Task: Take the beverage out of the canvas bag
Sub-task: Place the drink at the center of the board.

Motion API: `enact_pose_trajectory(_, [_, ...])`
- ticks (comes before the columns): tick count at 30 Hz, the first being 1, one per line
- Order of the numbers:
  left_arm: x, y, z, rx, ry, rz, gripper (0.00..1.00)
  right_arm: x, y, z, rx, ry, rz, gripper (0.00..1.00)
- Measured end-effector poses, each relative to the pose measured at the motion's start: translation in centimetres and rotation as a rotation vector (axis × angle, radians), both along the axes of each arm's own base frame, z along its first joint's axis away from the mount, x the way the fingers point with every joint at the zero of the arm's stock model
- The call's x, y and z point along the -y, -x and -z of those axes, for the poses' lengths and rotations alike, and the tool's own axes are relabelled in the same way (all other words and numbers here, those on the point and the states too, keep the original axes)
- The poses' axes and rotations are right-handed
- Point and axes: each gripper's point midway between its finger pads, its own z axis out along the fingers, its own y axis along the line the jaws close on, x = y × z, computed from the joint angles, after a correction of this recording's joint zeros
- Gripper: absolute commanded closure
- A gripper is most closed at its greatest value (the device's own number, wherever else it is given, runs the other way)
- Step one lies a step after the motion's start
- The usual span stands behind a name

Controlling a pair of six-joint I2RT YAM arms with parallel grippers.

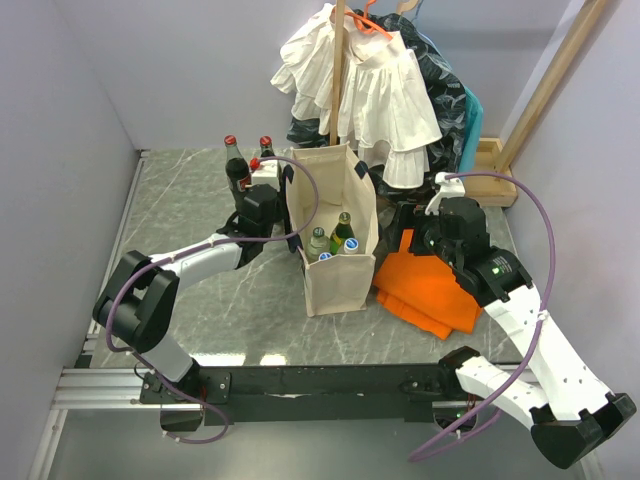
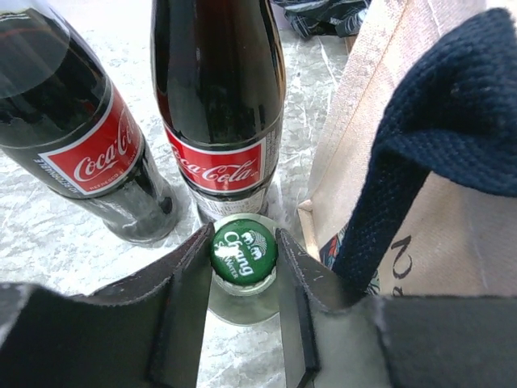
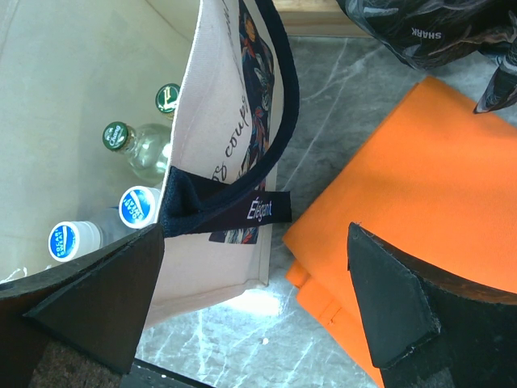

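Observation:
A clear glass beverage bottle with a green Chang cap (image 2: pixel 243 254) stands on the marble table, just outside the canvas bag (image 2: pixel 362 121). My left gripper (image 2: pixel 244 234) is opening around its neck, a finger on each side of the cap. In the top view the left gripper (image 1: pixel 258 208) hides that bottle, left of the cream bag (image 1: pixel 335 285). Inside the bag (image 3: pixel 212 271) remain two green-capped bottles (image 3: pixel 115 135) (image 3: pixel 167 97) and two blue-capped ones (image 3: pixel 139 205). My right gripper (image 3: pixel 254 303) hangs open to the right of the bag, nothing between its fingers.
Two Coca-Cola bottles (image 2: pixel 89 158) (image 2: pixel 218 105) stand right behind the Chang bottle. A navy bag handle (image 2: pixel 440 129) hangs beside my left fingers. A folded orange cloth (image 1: pixel 430 285) lies right of the bag. White and dark clothes (image 1: pixel 365 80) hang behind it.

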Motion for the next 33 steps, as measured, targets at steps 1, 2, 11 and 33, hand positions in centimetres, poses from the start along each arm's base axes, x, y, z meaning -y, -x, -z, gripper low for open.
enact_pose_trajectory(1, [0.0, 0.0, 0.0, 0.001, -0.001, -0.003, 0.54, 0.0, 0.0, 0.0, 0.000, 0.000, 0.000, 0.00])
enact_pose_trajectory(2, [0.0, -0.1, -0.2, 0.011, 0.004, -0.006, 0.53, 0.0, 0.0, 0.0, 0.000, 0.000, 0.000, 0.00])
enact_pose_trajectory(11, [0.0, -0.6, -1.7, 0.065, 0.035, -0.020, 0.45, 0.0, 0.0, 0.0, 0.000, 0.000, -0.001, 0.00])
enact_pose_trajectory(33, [-1.0, 0.8, -7.5, 0.164, 0.093, -0.034, 0.29, 0.0, 0.2, 0.3, -0.002, -0.001, -0.003, 0.00])
